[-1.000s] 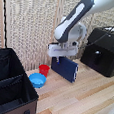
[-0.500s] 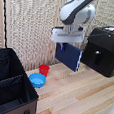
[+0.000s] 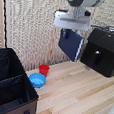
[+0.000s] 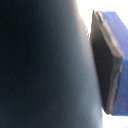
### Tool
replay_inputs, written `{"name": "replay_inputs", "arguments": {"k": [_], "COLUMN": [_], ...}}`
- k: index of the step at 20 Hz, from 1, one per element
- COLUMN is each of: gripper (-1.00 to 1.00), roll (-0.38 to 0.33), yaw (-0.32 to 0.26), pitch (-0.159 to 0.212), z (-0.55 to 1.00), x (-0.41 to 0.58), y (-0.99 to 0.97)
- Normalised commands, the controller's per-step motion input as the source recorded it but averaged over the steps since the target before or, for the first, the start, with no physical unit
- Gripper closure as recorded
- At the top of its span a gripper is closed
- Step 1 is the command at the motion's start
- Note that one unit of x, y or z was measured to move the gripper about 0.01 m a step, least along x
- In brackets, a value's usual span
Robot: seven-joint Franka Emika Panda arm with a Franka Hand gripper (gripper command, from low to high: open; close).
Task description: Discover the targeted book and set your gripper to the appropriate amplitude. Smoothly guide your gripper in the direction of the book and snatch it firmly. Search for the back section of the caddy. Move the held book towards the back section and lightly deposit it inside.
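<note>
The dark navy book [image 3: 71, 44] hangs tilted in the air, well above the wooden table, in front of the slatted wall. My white gripper [image 3: 71, 29] is shut on its top edge. In the wrist view the book's dark cover [image 4: 45, 65] fills most of the picture, with a blue-tipped finger [image 4: 114, 55] pressed against it. The black fabric caddy [image 3: 20, 92] stands open-topped at the exterior view's lower left, far below and to the left of the book. A divider wall [image 3: 7, 84] splits it into compartments. Which one is the back section I cannot tell.
A red cup [image 3: 44, 69] and a blue bowl [image 3: 37, 80] stand on the table between the caddy and the spot under the book. A glossy black machine [image 3: 105, 52] with a front handle sits at the exterior view's right.
The gripper has risen steadily with the book held in it, carrying it from near the table up to about the height of the black machine.
</note>
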Motion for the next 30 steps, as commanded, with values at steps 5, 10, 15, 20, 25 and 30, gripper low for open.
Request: {"name": "replay_inputs", "arguments": {"k": [5,10,15,20,25,30], "gripper": [1.00,1.00,1.00,1.00,1.00,1.00], "roll": [0.123,0.118,0.055,0.000,0.000,0.000], "yaw": [-0.303,-0.300,-0.268,-0.211,-0.198,-0.206], "pitch": [-0.008,-0.001,-0.002,-0.014,-0.013,-0.020], "z": [0.51,0.46,0.33,0.25,0.22,0.25], "x": [-0.015,-0.003,0.000,0.000,0.000,0.000], "y": [0.05,0.08,0.31,0.61,0.66,0.64]}}
